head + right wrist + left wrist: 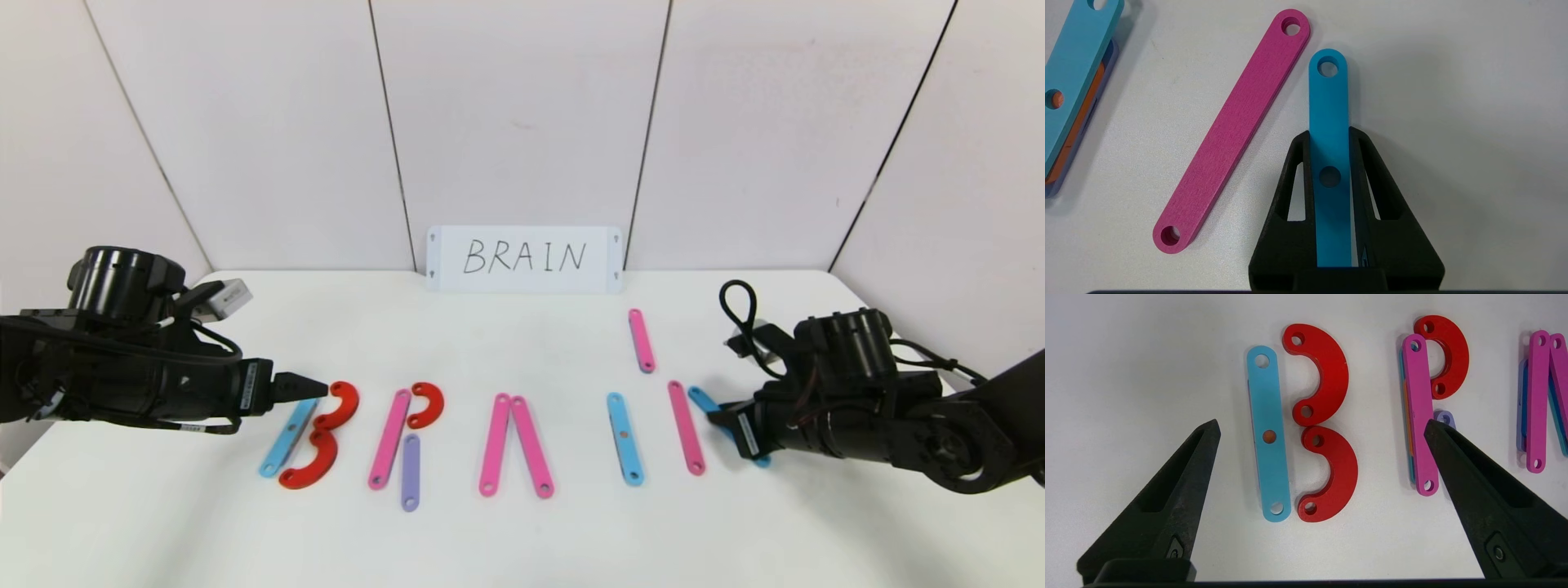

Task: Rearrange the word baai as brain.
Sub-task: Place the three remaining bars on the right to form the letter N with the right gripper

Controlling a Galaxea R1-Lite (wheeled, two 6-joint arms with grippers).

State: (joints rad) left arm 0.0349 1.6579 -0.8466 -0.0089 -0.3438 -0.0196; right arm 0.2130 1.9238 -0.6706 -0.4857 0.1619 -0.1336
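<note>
The letters lie in a row on the white table (pixel 522 539). A light-blue bar (pixel 288 437) and two red hooks (pixel 343 404) form a B. A pink bar (pixel 389 438), a red hook (pixel 427 404) and a purple bar (pixel 411 472) form an R. Two pink bars (pixel 513 445) lean together, then come a light-blue bar (pixel 624 438) and a slanted pink bar (pixel 686 426). My left gripper (pixel 314 386) hovers open over the B (pixel 1321 424). My right gripper (pixel 722 416) is shut on a blue bar (pixel 1327 94) beside the slanted pink bar (pixel 1233 130).
A white card (pixel 523 259) with handwritten "BRAIN" stands against the back wall. A spare pink bar (pixel 642 340) lies behind the right-hand letters. White panels close in the table at the back and sides.
</note>
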